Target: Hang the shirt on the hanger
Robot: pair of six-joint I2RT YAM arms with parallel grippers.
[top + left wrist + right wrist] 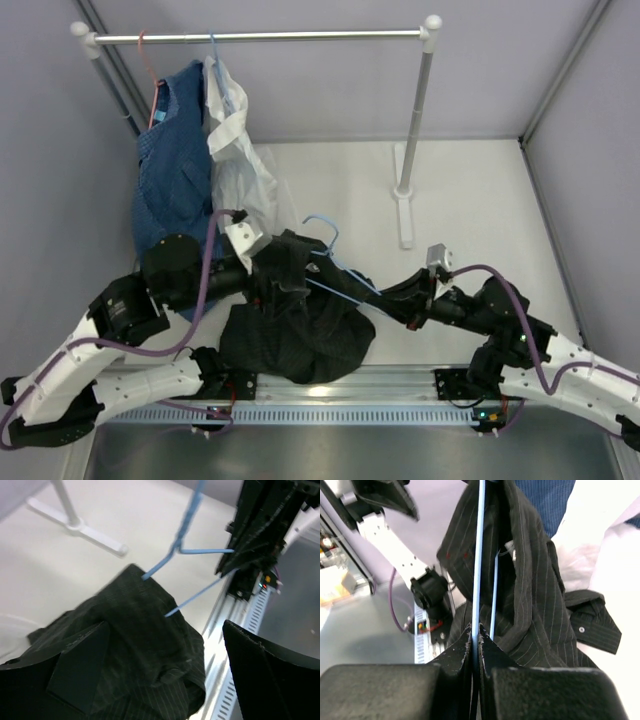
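The black pinstriped shirt is draped over the left part of the light-blue wire hanger, with the hanger's hook sticking out above the cloth. My right gripper is shut on the hanger's wire, and the shirt hangs just past it. My left gripper stands wide open over the bunched shirt. Its fingers stand on either side of the cloth without pinching it. In the top view the left gripper sits at the shirt's upper left edge.
A clothes rack stands at the back, with a rail, an upright post and a foot. A blue patterned garment and a white shirt hang at its left end. A metal rail runs along the near edge.
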